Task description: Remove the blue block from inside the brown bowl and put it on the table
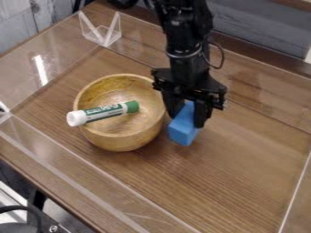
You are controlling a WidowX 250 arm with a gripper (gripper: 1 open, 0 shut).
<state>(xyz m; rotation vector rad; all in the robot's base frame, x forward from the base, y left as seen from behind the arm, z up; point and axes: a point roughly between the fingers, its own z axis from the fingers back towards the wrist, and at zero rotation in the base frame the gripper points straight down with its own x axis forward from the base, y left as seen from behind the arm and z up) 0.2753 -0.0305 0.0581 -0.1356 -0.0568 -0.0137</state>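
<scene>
The blue block (183,127) hangs just right of the brown bowl (119,116), outside its rim, its lower edge close to or touching the table (231,182); contact cannot be told. My gripper (187,108) points straight down and is shut on the block's upper part, black fingers on either side of it. The bowl sits left of centre on the table.
A green-and-white marker (104,112) lies across the bowl's inside. Clear acrylic walls (100,27) run along the table's edges, with a folded clear piece at the back left. Bare wood lies to the right and front of the block.
</scene>
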